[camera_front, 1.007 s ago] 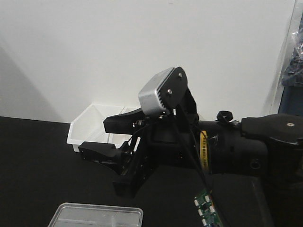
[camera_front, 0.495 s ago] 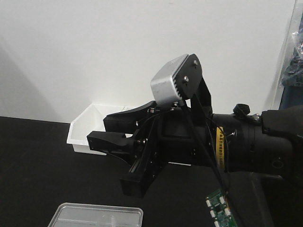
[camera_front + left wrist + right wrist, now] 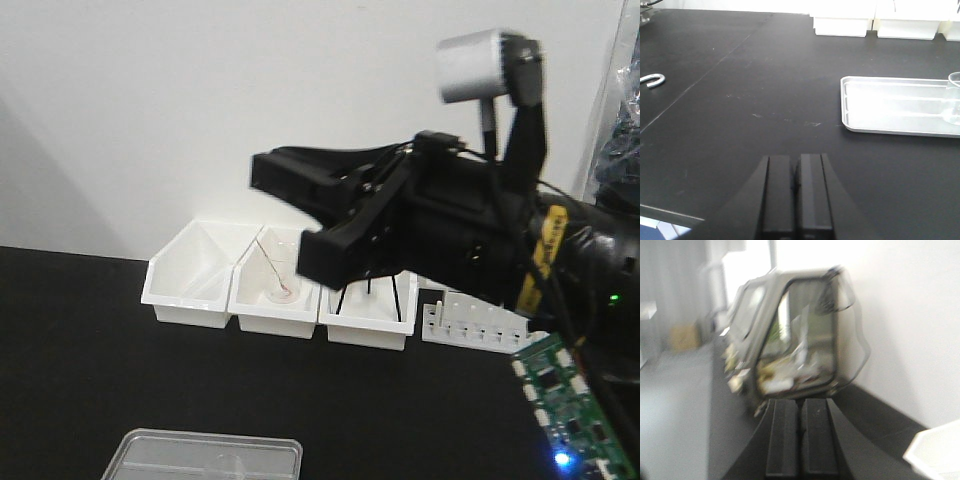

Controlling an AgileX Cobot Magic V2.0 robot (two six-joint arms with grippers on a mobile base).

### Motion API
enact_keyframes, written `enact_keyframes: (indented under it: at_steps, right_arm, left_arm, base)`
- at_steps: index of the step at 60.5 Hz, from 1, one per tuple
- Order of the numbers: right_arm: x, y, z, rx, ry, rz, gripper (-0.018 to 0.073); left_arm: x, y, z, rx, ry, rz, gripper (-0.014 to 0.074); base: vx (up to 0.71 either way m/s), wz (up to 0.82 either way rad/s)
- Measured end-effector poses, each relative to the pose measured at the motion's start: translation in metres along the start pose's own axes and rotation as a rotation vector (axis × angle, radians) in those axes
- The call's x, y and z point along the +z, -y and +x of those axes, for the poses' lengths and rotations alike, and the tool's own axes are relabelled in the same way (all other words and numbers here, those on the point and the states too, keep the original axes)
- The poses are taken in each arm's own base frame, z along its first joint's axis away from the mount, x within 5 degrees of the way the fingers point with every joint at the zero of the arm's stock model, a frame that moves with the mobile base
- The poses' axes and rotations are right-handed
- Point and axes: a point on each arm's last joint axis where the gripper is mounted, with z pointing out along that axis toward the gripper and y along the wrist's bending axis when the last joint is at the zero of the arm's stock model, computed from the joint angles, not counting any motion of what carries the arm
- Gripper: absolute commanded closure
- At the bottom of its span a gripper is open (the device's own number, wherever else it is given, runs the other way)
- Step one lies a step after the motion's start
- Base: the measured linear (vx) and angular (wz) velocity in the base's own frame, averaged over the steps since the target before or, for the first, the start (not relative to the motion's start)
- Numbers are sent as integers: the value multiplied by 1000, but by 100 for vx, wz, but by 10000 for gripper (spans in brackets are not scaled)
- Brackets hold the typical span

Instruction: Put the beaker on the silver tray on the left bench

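Note:
The silver tray lies on the black left bench, ahead and to the right of my left gripper, which is shut and empty low over the bench. The small clear beaker stands upright in the tray, cut off by the right edge of the left wrist view. The front view shows the tray's far end at the bottom. My right gripper hangs high above the bench, pointing left. In its blurred wrist view the right gripper is shut and empty.
Three white bins line the white wall; the middle one holds a larger beaker with a rod. A white rack stands to their right. A U-shaped metal piece lies left. A clear-hooded device stands ahead of the right gripper.
My right arm has risen and swung up to the right, uncovering the bins behind it. The tray has not moved.

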Motion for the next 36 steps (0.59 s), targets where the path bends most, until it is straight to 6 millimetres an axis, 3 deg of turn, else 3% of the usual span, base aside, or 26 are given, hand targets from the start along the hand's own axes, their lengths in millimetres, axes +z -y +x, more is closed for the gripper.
enact_keyframes:
  at_steps: [6,11,19,25,36]
  right_arm:
    - [-28,11,1,55,28,217,575]
    - [-62,16,11,40,-63,393,575]
    - [-120,6,20,-232,-249,475,575]
    - [-165,0,24,-419,-253,526,575]
    - [-237,-5,54,-430,-165,756,575]
  left_arm:
    - [0,0,0,0,0,0,595]
    - [0,0,0,0,0,0,595]
    - [0,0,0,0,0,0,595]
    - [0,0,0,0,0,0,595]
    - [0,0,0,0,0,0,595]
  base:
    - [0,0]
    - [0,0]
    - [0,0]
    - [0,0]
    - [0,0]
